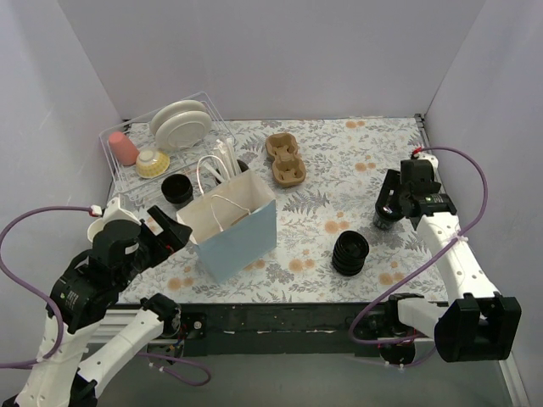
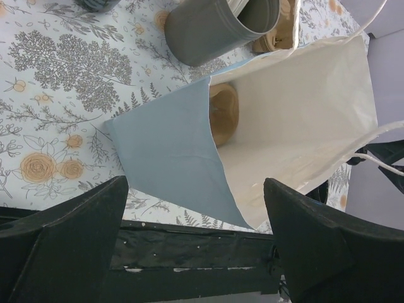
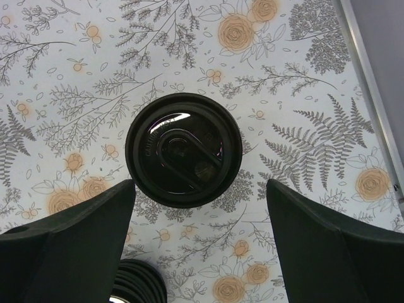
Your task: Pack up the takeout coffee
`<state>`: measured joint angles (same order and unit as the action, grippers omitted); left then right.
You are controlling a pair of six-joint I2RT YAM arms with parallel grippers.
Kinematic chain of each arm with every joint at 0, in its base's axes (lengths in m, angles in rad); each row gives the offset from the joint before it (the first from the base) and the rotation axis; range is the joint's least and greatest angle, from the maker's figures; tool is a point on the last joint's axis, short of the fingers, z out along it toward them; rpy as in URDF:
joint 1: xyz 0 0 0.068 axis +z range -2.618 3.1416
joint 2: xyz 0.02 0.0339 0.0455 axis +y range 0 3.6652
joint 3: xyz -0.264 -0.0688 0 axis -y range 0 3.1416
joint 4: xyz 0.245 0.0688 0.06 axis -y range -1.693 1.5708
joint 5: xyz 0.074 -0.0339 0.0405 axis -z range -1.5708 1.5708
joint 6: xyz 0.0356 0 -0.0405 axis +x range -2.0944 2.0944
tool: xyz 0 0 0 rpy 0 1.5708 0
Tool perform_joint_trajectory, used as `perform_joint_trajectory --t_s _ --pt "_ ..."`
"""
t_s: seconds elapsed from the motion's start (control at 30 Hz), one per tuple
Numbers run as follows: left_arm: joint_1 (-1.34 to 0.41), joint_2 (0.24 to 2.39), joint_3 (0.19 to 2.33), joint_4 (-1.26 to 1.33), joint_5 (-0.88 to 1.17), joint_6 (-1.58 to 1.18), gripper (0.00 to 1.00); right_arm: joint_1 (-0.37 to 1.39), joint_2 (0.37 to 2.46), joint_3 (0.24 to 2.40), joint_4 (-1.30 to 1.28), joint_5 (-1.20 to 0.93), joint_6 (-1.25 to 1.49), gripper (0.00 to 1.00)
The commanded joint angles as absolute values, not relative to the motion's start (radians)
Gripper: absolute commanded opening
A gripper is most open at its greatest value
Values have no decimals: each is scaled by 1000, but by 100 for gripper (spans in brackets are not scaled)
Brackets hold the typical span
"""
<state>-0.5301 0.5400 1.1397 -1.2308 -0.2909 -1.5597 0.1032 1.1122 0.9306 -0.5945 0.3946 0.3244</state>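
Two sets of jaws wide & empty: R over takeout coffee (image 3: 183, 150), embossed txt unreadable; L by bag (image 2: 164, 151).

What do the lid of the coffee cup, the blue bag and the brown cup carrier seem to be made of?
Lid: probably plastic, glossy black; it shows sharp reflections and moulded lettering.
Bag: likely paper, matte pale blue outside and white inside, with crisp folds.
Cup carrier: seemingly moulded pulp, dull brown, with soft rounded wells.
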Motion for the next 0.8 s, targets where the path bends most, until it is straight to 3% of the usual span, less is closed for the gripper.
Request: perform_joint_trajectory --t_s 0.0,0.53,0.77 --pt "-529 554 1121 -1232 -249 -1562 89 64 1126 913 -479 247 250 91" --pt "-529 526 1088 -1219 -255 -1605 89 37 1244 920 -460 245 180 87" --pt "-529 537 1092 -1233 -256 -1615 88 34 1269 930 -454 224 160 70"
